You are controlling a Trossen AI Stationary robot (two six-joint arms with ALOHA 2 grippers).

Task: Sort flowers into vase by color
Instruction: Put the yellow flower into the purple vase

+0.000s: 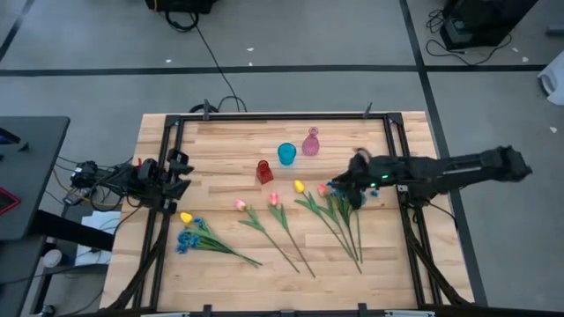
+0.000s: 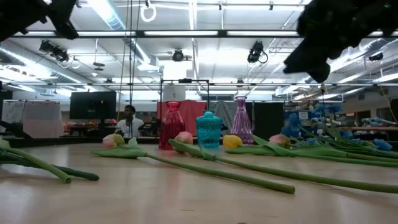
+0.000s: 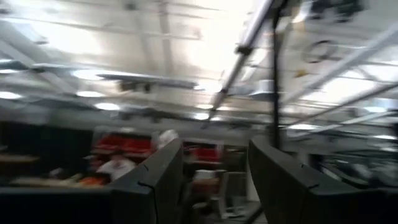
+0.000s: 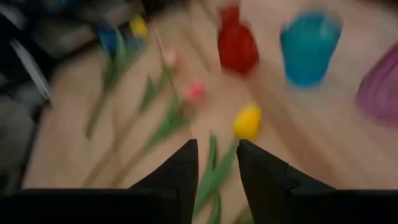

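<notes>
Three vases stand mid-table: red vase [image 1: 264, 171], blue vase [image 1: 286, 154] behind-right of it, pink vase [image 1: 310, 143] further right. None holds a flower yet, so sorting hasn't started, by my read.

Flowers lie flat on the table [image 1: 220, 145], all nearer the front edge than the red vase. Front-left of it: yellow tulip [image 1: 186, 217] w/ a blue bunch [image 1: 185, 240]. Just in front: two pink tulips [image 1: 240, 204], stems fanning toward the front edge. Front-right: second yellow tulip [image 1: 299, 186], then a pink one and more blue blossoms [image 1: 339, 189] under the arm.

Right gripper [image 1: 345, 190] hovers right of the red vase, over that right-hand cluster, fingers spread a little, nothing between them; the yellow tulip's stem runs toward the gap in the wrist view. Left gripper [image 1: 181, 169] waits well left of the red vase, fingers apart, empty, pointing up at the room.

Risks:
- Stems on the right overlap, so a pinch could take two colours at once.
- Thin stem may slip or swing when lifted, knocking a vase.
- Narrow necks on red & pink vases: easy to miss w/ a floppy stem.
</notes>
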